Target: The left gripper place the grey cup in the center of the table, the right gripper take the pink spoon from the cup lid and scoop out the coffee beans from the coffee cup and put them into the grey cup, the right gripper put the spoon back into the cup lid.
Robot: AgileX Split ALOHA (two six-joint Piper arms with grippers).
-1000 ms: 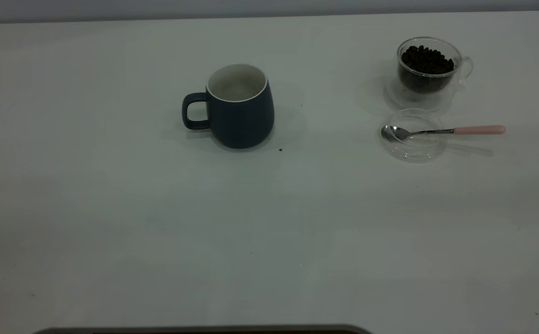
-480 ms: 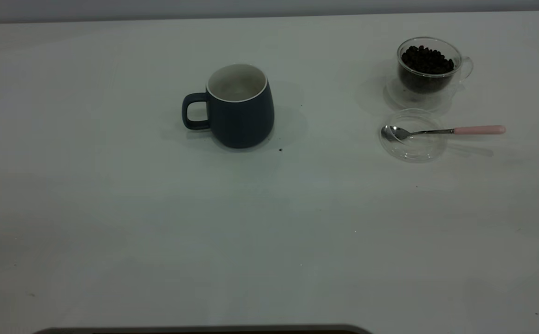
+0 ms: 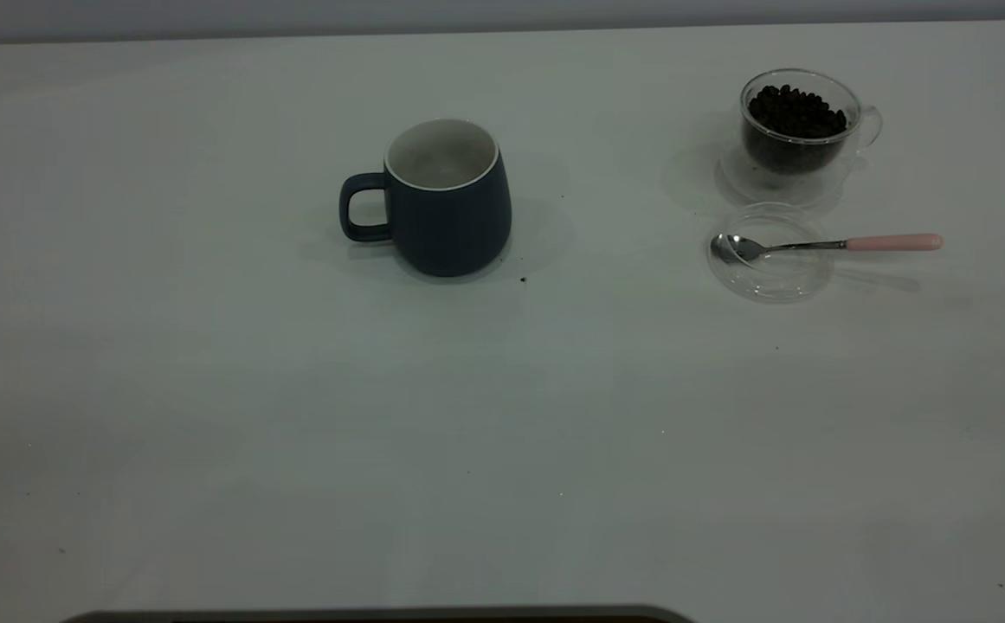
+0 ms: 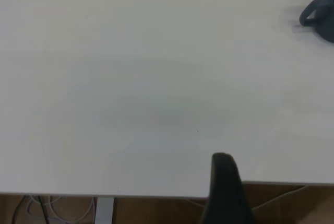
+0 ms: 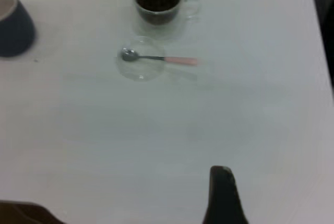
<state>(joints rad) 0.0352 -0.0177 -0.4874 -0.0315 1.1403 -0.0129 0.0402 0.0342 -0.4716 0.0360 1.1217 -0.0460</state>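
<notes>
Broadly, we see the white worktop (image 3: 208, 389) filling the exterior view, with no arm over it. Taking the grey cup (image 3: 446, 203) as our landmark, it stands upright near the worktop's middle, its loop handle pointing toward the left arm's side, its white inside showing nothing we can make out. Well to the right-arm side of the grey cup, and a little farther back, stands the coffee cup (image 3: 801, 130), clear glass, upright, holding the coffee beans (image 3: 795, 111) heaped close to its rim. Just in front of the coffee cup, and equally far from the grey cup, lies the cup lid (image 3: 770, 277), flat on the worktop. The pink spoon (image 3: 827, 245) rests with its bowl inside the lid and its stem crossing the lid's rim, the pink handle end pointing away from the grey cup.

Of the left pincer (image 4: 224, 192) and the right pincer (image 5: 222, 195) we see only one dark finger each in the wrist views, so we cannot tell whether either is open or closed.
</notes>
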